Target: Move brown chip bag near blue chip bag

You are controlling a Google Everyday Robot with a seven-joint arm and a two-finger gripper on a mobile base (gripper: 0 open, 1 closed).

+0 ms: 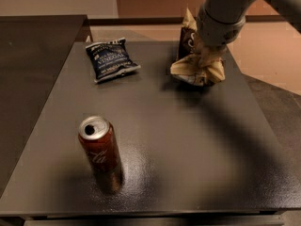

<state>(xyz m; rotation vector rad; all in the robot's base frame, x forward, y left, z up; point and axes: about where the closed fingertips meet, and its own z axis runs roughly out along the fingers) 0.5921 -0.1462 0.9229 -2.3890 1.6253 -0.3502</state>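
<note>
The brown chip bag, tan and dark brown and crumpled, hangs at the far right of the dark table, just above its surface. My gripper comes down from the upper right on a grey arm and is shut on the bag's top, which hides most of the fingers. The blue chip bag, dark navy with white "VINEGAR" lettering, lies flat at the far left of the table, about a bag's width left of the brown one.
A red soda can stands upright at the front left of the table. A second dark table adjoins on the left. The floor lies beyond the table's right edge.
</note>
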